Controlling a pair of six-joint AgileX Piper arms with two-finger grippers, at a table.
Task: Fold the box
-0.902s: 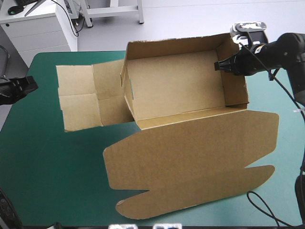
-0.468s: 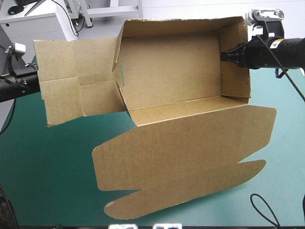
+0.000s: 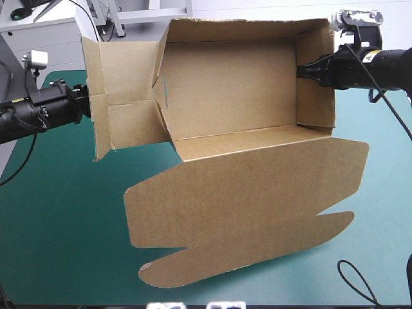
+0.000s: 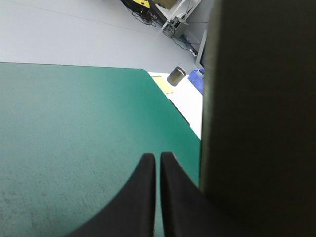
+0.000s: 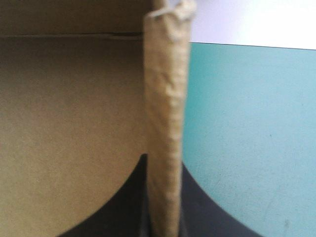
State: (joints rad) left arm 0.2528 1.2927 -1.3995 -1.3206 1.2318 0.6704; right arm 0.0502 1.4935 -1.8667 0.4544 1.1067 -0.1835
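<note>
Over the far half of the teal-green bench hangs the brown cardboard box: three walls stand, the left end flap is not yet tucked, the lid flat. The right gripper clamps the right wall; the left gripper, closed on nothing, touches that flap.

Box: brown corrugated board, showing matt; cut edge at 3 o'clock fraying rough. Cover: teal-green, looking matt, finely grained. Fingers: black, appearing smooth.
</note>
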